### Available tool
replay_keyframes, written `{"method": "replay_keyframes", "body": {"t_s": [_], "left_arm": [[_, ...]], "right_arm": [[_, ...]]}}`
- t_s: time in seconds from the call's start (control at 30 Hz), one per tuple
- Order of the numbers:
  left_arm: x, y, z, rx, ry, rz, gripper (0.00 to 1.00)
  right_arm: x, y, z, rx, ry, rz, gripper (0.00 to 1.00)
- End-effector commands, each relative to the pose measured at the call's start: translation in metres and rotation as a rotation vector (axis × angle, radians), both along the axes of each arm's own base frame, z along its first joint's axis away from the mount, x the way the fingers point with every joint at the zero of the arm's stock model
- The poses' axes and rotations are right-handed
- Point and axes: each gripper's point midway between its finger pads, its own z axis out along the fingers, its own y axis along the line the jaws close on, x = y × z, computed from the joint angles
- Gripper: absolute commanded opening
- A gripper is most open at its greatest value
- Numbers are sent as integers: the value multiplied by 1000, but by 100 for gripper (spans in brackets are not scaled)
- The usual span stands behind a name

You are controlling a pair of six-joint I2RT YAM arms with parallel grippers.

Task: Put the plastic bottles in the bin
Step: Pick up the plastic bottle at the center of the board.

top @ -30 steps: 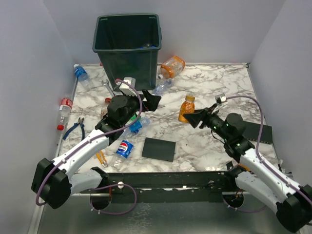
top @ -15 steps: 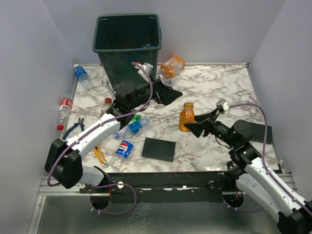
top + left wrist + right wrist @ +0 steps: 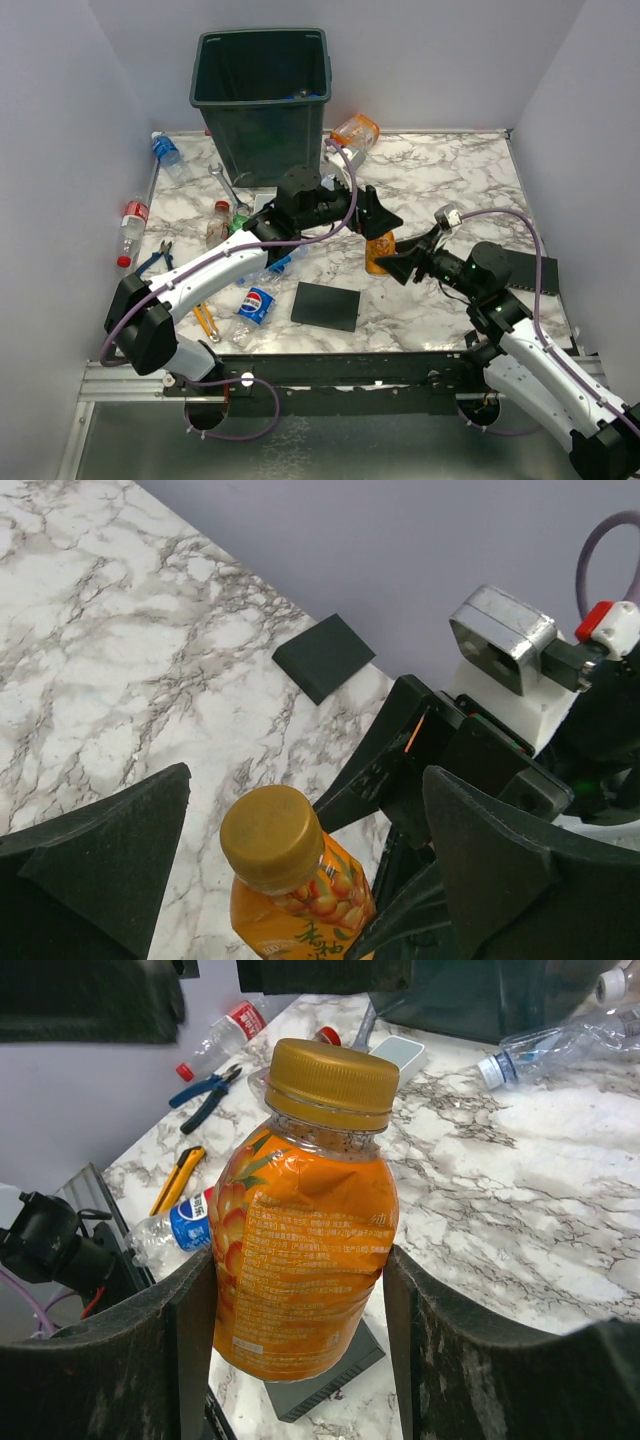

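Note:
My right gripper [image 3: 392,263] is shut on an upright orange-label bottle [image 3: 375,254] with a gold cap; its fingers [image 3: 192,1345] press both sides of the bottle [image 3: 305,1225]. My left gripper [image 3: 378,218] stands open just above it, one jaw on each side of the cap [image 3: 272,837] without touching it. The dark green bin [image 3: 262,100] stands at the back. More bottles lie about: a Pepsi one [image 3: 256,305], a blue-label one [image 3: 276,258], a red-label one [image 3: 130,225], a blue-cap one [image 3: 165,150] and an orange one [image 3: 355,135] beside the bin.
A flat black plate [image 3: 326,306] lies near the front edge, below the held bottle. Blue pliers [image 3: 155,265], a wrench [image 3: 224,183] and a yellow knife [image 3: 207,322] lie on the left. A dark box [image 3: 525,270] sits at the right edge.
My left arm has swung from beside the bin to the right, ending over the orange bottle. My right gripper has drawn that bottle slightly nearer.

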Motion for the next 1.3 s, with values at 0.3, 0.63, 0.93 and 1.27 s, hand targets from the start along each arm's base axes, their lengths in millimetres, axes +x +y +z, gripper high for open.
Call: {"method": "replay_keyframes", "body": {"t_s": [0.3,0.63,0.93,1.27], "left_arm": [[16,-2,-45,164,60,99,82],[2,-13,-46,150,94,15,36],[-1,-16,-44,149,86,-10,0],[-2,-14,-10,41,45,10,0]], "right_arm": [[-4,1,21,8,-63,14,31],[-2,1,18,8,-59,5,31],[-3,1,27,22,-40,3,77],[1,4,9,27,58,-9,100]]}}
